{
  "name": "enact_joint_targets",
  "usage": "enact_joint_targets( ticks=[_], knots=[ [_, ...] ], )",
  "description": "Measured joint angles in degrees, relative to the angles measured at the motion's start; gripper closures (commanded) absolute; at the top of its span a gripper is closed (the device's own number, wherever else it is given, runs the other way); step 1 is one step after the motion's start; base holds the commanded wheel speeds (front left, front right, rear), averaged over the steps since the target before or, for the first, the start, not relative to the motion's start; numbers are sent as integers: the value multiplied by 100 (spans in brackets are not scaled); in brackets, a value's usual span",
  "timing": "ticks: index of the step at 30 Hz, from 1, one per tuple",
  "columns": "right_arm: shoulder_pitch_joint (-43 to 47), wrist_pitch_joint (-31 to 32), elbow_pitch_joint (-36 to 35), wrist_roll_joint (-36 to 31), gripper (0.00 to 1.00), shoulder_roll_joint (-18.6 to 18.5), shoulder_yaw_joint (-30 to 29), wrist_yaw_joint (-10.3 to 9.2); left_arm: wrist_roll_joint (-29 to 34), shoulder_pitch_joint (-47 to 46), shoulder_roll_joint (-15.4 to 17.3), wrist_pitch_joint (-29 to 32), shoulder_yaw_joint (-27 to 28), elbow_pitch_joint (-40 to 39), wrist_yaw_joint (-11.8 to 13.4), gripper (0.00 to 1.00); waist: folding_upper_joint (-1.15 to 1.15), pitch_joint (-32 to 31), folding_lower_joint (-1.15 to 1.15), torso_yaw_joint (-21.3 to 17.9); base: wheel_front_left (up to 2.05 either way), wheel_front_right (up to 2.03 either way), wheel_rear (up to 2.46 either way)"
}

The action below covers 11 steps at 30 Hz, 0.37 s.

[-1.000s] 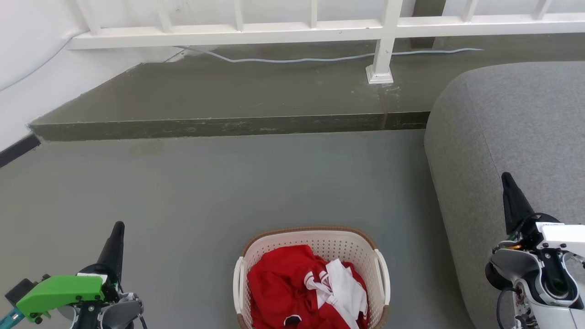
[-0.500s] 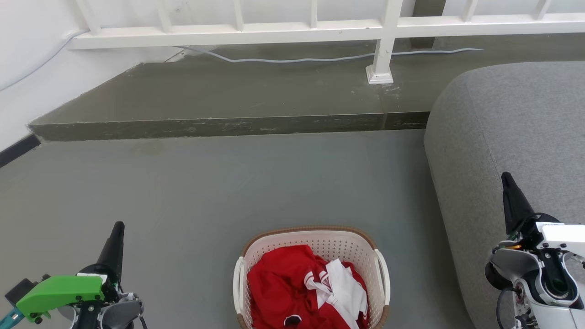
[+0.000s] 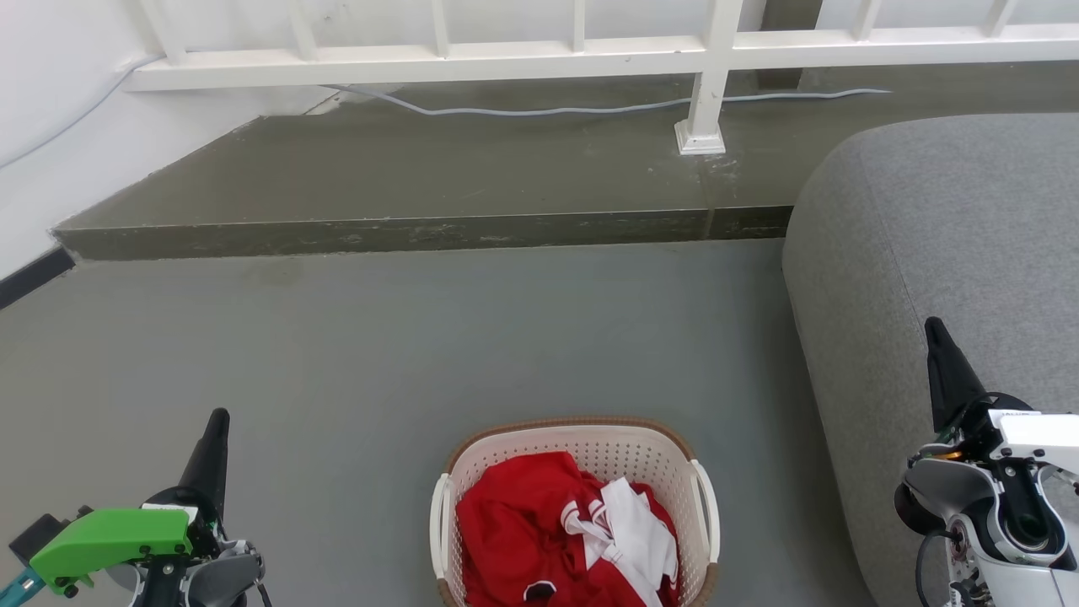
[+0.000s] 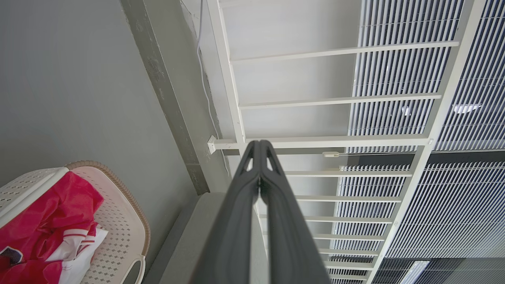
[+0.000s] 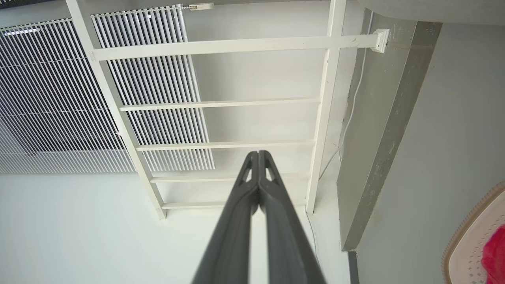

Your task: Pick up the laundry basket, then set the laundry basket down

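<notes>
Nearest, at the bottom edge of the head view: the laundry basket (image 3: 620, 455) sits on the grey floor (image 3: 421, 337), centred between the arms, its near end cut off by the frame. Brown rim on top, with a white left handle (image 3: 438, 523) and right handle (image 3: 706, 510) on its sides. Inside is a crumpled red garment (image 3: 514, 523) with white fabric (image 3: 641, 531) lying on its right part. The left gripper (image 3: 216, 426) is at near left, well apart from the basket, fingers pointing away from the robot, with a green part (image 3: 110, 535) on the wrist behind it. The left wrist view shows its fingers pressed together at the tips with nothing between them. The right gripper (image 3: 936, 333) is at near right, also well clear of the basket and in front of the grey sofa (image 3: 944, 219). The right wrist view shows its pincer closed tip to tip and empty too. Neither gripper touches the basket or a handle. Further out the floor meets a raised concrete step (image 3: 421, 181). A pale cable (image 3: 548, 110) runs along the step. At the far edge stands a white railing (image 3: 506, 55) with one post (image 3: 706, 93) footed on the step, and a white wall (image 3: 50, 126) closes the far left.
</notes>
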Motion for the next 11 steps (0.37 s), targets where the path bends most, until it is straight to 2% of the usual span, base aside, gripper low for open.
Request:
enact_joint_targets(
  ticks=[11],
  knots=[
    [1,0,-3,0,100,0,1,0,0,0,0,0,0,-1,0,100,0,0,0,0,0,0,0]
  ],
)
